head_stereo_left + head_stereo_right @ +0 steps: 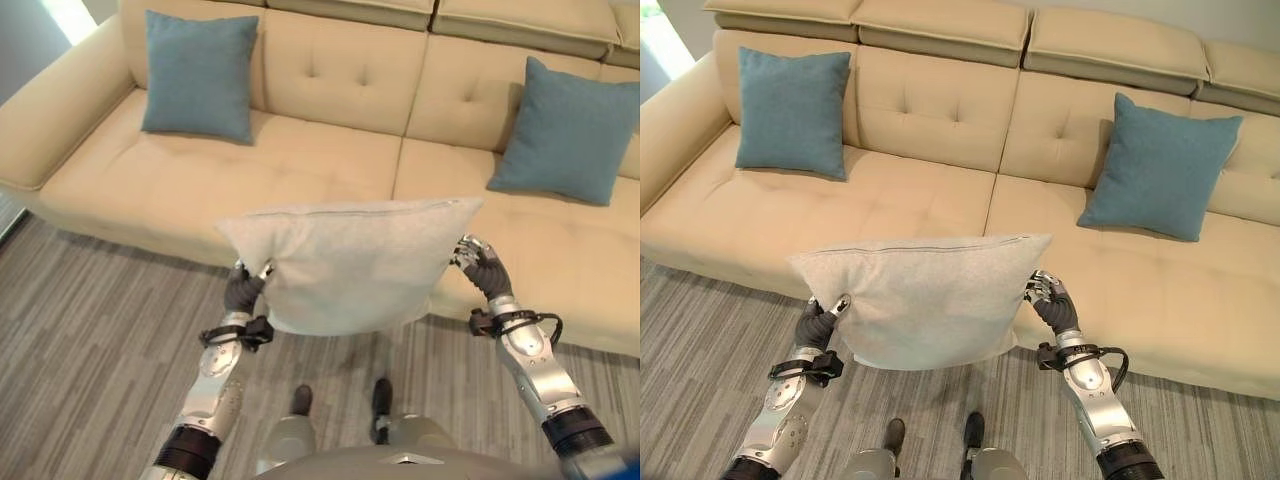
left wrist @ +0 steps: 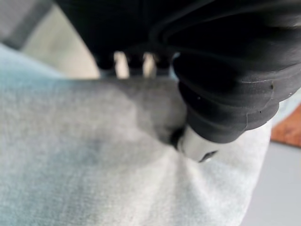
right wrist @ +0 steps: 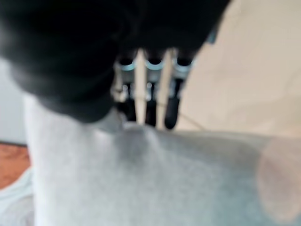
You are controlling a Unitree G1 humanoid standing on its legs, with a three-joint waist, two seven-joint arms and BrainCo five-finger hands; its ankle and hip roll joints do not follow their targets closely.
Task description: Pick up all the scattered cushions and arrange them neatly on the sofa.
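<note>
Both arms reach forward and up, elbows low, with the hands raised to the same height in front of the sofa's (image 1: 940,200) front edge. The left hand (image 1: 820,322) clamps the left side of a pale grey cushion (image 1: 925,295); in its wrist view the thumb (image 2: 195,146) digs into the fabric, making a dimple, while the fingers (image 2: 121,65) curl over the edge behind. The right hand (image 1: 1052,300) grips the cushion's right side just below its upper corner, and its wrist view shows the fingers (image 3: 141,89) extended behind the cushion's edge. Held between the two hands, the grey cushion hangs upright and broadside above the striped grey floor (image 1: 700,340), its top seam level and well above the seat edge. On the beige sofa, a blue cushion (image 1: 792,112) leans upright against the backrest at the left end, and a second blue cushion (image 1: 1160,168) leans tilted against the backrest on the right section.
</note>
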